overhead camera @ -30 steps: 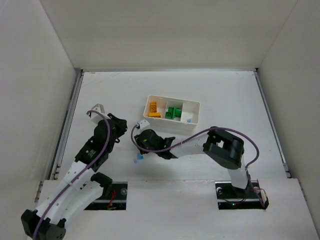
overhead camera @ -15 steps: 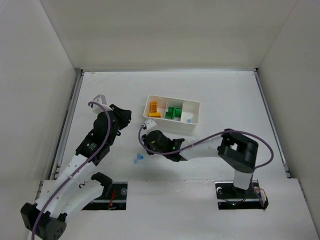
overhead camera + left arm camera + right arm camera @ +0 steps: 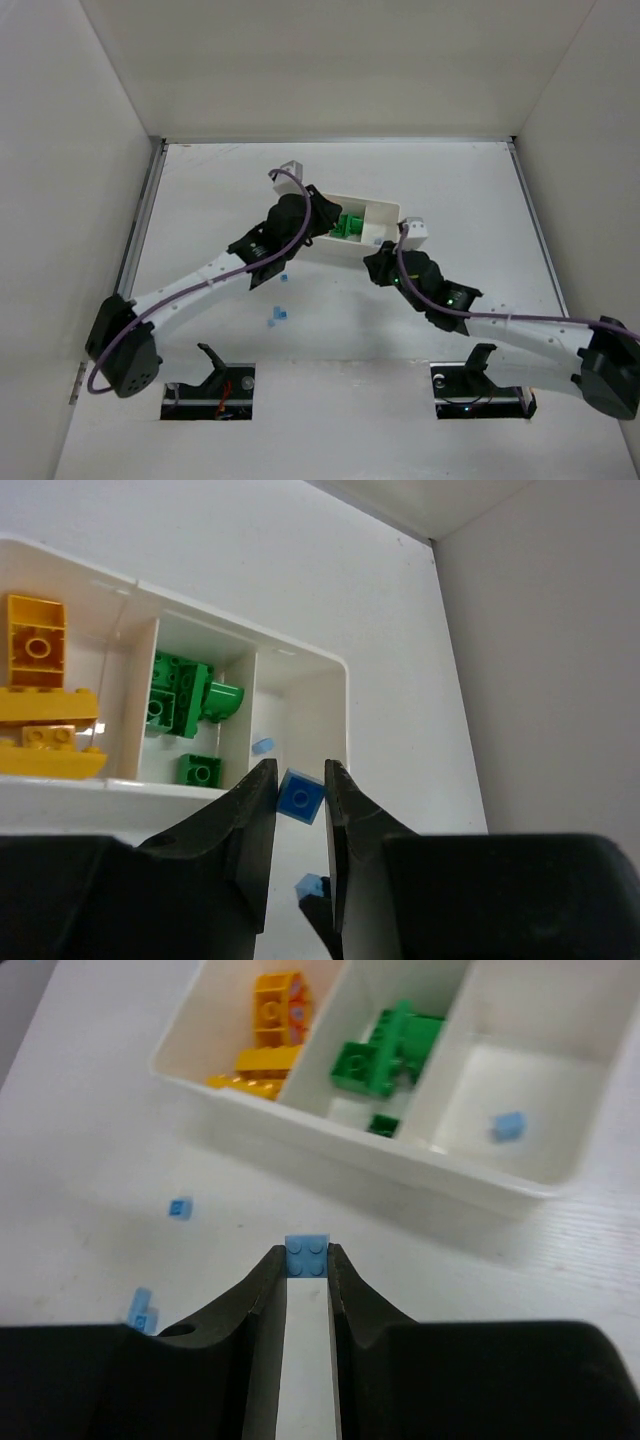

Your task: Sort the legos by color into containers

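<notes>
- Over the white rectangular three-compartment plastic tray (image 3: 318,715), at the left gripper (image 3: 299,778): jaws closed on a small blue plastic brick (image 3: 300,797), not yet above the end compartment that already contains one light-blue brick (image 3: 263,746).
- At the right gripper (image 3: 306,1257): fingertips clamped on a four-stud light-blue plastic brick (image 3: 307,1253), just short of the tray's near wall and not above any compartment.
- Within the tray: yellow-orange plastic bricks (image 3: 270,1020) in the opposite end compartment, bright green plastic bricks (image 3: 385,1055) in the middle one.
- On the white table (image 3: 460,190): tiny loose light-blue bricks (image 3: 277,318), well apart from the tray.
- Step in hand, by judgement: delivery of blue pieces to the blue compartment, with loose ones left to fetch.
- Next, left side: confirm the brick sits inside the compartment walls, then open the jaws.
- Next, right side: hold off until the left arm clears, advance over the near wall, then release.
</notes>
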Robot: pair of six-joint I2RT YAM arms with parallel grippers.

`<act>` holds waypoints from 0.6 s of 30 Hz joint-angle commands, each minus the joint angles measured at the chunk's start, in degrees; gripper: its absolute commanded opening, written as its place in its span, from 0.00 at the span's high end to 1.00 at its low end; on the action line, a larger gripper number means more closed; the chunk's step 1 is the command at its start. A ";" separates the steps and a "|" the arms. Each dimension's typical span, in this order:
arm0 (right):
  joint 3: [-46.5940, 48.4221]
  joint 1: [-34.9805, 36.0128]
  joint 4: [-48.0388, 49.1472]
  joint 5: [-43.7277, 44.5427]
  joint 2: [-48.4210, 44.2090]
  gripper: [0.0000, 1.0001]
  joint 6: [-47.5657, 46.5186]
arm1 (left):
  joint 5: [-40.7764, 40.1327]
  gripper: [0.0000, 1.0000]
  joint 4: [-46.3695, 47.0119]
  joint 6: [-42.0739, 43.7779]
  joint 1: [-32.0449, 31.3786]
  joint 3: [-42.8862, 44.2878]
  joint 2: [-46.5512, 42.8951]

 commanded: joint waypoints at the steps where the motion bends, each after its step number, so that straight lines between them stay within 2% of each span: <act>1: -3.33 -4.09 -3.87 2.79 -6.10 0.76 4.75 | 0.21 0.88 7.03 1.20 -1.04 4.66 6.17; 5: -4.91 -8.57 -5.81 3.49 -11.47 0.76 5.11 | 0.82 0.87 9.06 1.90 -2.01 9.49 15.22; 11: -4.74 -12.79 -6.43 2.70 -14.37 0.76 4.14 | 1.88 0.82 8.71 2.52 -2.53 17.05 26.48; 18: -2.90 -15.08 -4.14 1.56 -11.13 0.76 2.56 | 3.64 0.70 8.01 2.34 -2.71 21.54 31.68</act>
